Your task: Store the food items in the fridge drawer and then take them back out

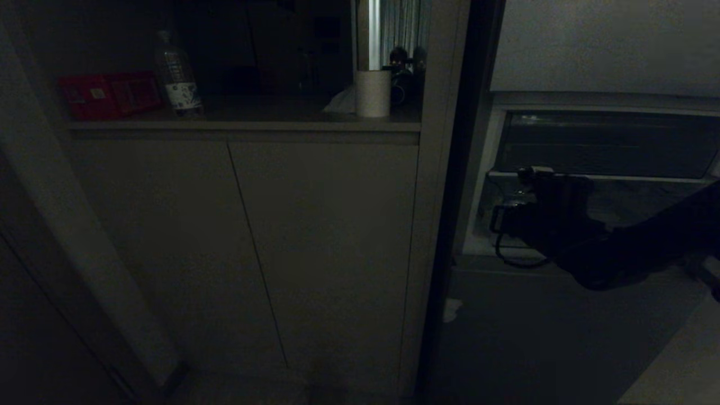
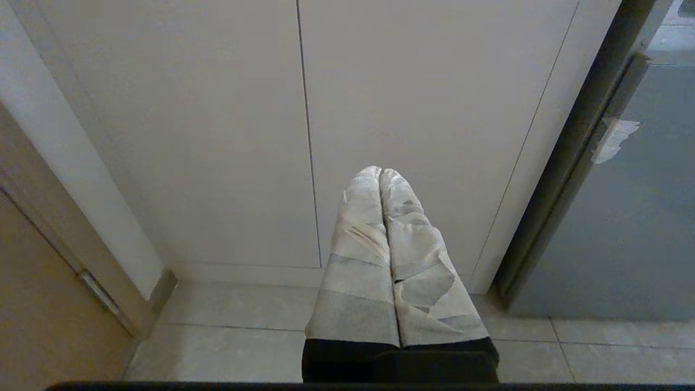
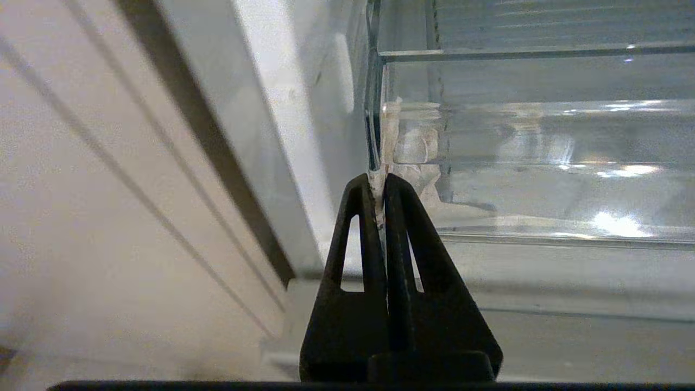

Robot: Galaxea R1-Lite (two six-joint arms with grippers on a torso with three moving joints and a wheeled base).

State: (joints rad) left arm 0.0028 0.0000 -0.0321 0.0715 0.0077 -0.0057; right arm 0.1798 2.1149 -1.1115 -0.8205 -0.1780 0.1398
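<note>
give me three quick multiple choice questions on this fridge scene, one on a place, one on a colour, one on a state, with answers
1. Where is the right gripper?
A. at the clear fridge drawer's corner
B. on the shelf
C. on the floor

2. What colour is the box on the shelf beside the bottle?
A. blue
B. red
C. green

3. How do the left gripper's taped fingers stand?
A. wide apart
B. around a bottle
C. pressed together, holding nothing

Answers:
1 A, its black tips meet at the drawer's front corner.
2 B, it shows red in the head view.
3 C, the fingers touch along their length before the cabinet doors.
</note>
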